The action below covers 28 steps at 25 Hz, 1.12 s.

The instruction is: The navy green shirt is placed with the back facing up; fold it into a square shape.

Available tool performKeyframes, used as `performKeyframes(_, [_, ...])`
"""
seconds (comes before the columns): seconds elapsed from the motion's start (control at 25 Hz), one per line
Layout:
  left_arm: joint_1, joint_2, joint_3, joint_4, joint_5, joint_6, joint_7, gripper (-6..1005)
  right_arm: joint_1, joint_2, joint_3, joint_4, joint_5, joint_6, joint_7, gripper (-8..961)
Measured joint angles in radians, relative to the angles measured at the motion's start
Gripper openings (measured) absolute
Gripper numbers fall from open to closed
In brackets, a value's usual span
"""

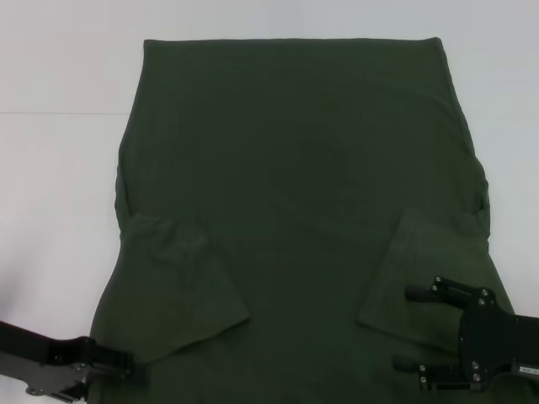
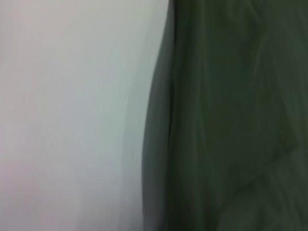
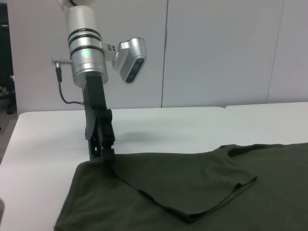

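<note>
olive shirt (image 1: pixel 295 194) between both grippers

Left gripper (image 3: pixel 107 155) down at the navy green shirt (image 3: pixel 192 192) edge — sleeve folded inward; white table (image 3: pixel 159 125) beyond

White table (image 1: pixel 59 168); navy green shirt (image 1: pixel 295 194) lies flat on it, sleeves folded inward.
</note>
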Motion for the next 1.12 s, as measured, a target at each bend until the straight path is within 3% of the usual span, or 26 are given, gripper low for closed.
performKeyframes(0.24, [0.004,-0.006,0.025,0.013,-0.012,-0.002,0.017,815,0.004,0.000,-0.005,0.000,0.001,-0.003,0.006,930])
performKeyframes(0.48, [0.006,-0.002,0.024,0.023,-0.018,-0.006,0.023,600,0.010,0.000,0.000,0.000,0.002,-0.011,0.006,929])
performKeyframes(0.88, [0.008,-0.001,0.026,0.031,-0.018,-0.014,0.019,151,0.018,0.000,0.002,0.002,0.002,-0.016,0.007,929])
performKeyframes(1.12, [0.012,0.001,0.019,0.030,-0.023,-0.021,0.030,38,0.018,0.000,0.006,0.004,0.003,-0.017,0.009,928])
